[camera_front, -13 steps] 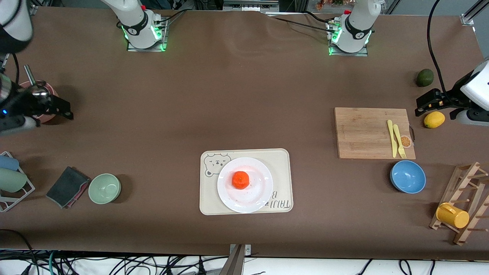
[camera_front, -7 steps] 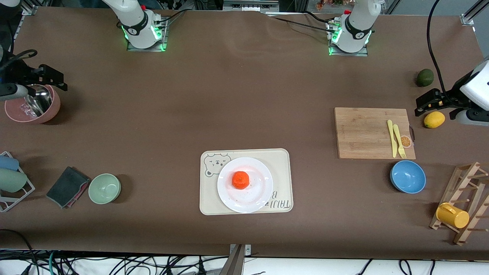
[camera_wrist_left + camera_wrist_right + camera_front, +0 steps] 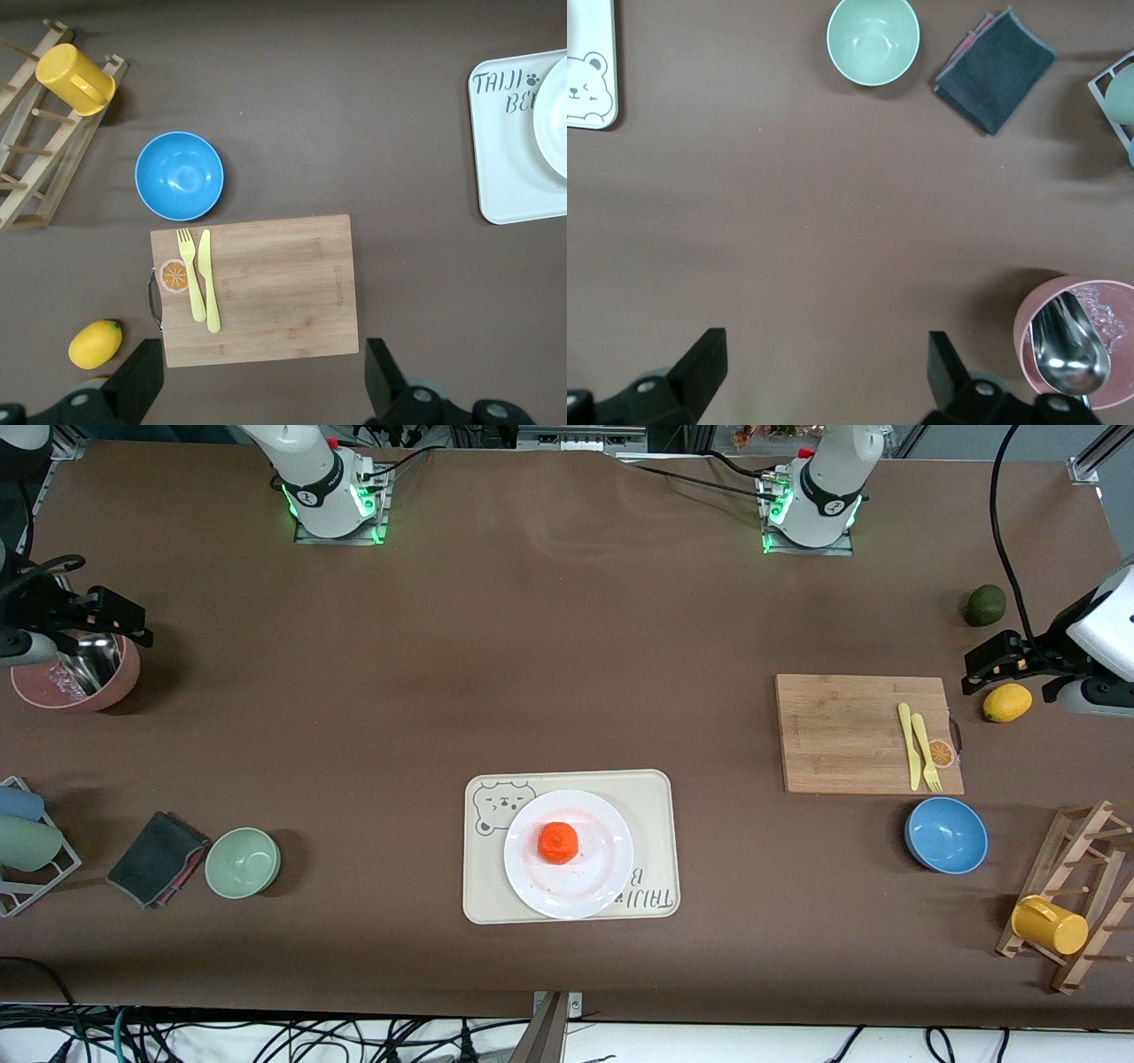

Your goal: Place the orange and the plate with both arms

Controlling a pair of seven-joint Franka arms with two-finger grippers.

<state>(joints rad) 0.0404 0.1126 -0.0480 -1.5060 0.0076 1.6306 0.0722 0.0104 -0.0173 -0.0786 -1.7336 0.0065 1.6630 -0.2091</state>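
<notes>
The orange point(image 3: 558, 842) sits in the middle of the white plate point(image 3: 578, 892), which rests on the cream bear-print tray point(image 3: 483, 887) near the table's front edge. The left wrist view shows only a sliver of the plate point(image 3: 555, 115) on the tray point(image 3: 514, 168). My left gripper point(image 3: 997, 664) hangs open and empty over the table by the cutting board's end; its jaws point(image 3: 264, 381) stand wide apart. My right gripper point(image 3: 120, 620) hovers open and empty point(image 3: 824, 376) beside the pink bowl. Both are well away from the plate.
A cutting board point(image 3: 850, 731) carries a yellow knife and fork point(image 3: 918, 748). Around it are a lemon point(image 3: 1007, 702), a dark green fruit point(image 3: 985, 605), a blue bowl point(image 3: 945, 834) and a mug rack point(image 3: 1076, 903). At the right arm's end: a pink bowl point(image 3: 106, 686), a green bowl point(image 3: 242, 862) and a dark cloth point(image 3: 157, 858).
My right gripper has pulled back from over the pink bowl toward the table's edge, uncovering the bowl and its spoon. The left arm, orange and plate have not moved.
</notes>
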